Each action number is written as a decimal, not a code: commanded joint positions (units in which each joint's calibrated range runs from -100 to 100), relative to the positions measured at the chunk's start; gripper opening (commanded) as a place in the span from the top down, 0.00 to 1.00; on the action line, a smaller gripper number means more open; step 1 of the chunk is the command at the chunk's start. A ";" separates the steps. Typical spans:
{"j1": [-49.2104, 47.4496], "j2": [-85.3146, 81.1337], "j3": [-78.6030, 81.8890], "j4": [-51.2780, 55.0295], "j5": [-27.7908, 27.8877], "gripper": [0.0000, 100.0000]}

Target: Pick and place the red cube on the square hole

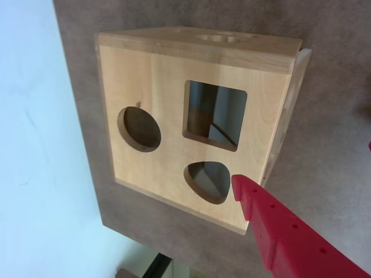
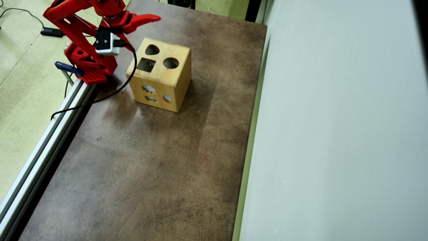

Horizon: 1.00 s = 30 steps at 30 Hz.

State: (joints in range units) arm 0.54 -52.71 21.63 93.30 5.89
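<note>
The wooden shape-sorter box stands on the brown table near the arm. Its top has a square hole, a round hole and a rounded-triangle hole. No red cube shows in either view. My red gripper hovers above and behind the box's far left corner, empty. In the wrist view the box fills the middle, with the square hole in plain sight. One red fingertip sits bare beside the triangle hole. The other finger is only a sliver at the right edge, so the jaws stand apart.
The brown table top stretches toward the near edge. A pale wall panel runs along the right. An aluminium rail edges the left side. A black cable loops from the wrist camera past the box's left face.
</note>
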 commanded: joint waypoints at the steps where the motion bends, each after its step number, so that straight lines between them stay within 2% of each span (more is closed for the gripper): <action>1: -0.32 -3.64 -1.77 0.10 0.54 0.17; 14: -0.32 -25.04 -1.77 -0.70 0.49 0.17; 30: -0.32 -40.66 -1.77 -0.78 -0.05 0.17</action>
State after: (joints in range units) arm 0.47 -91.44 21.53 93.30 5.84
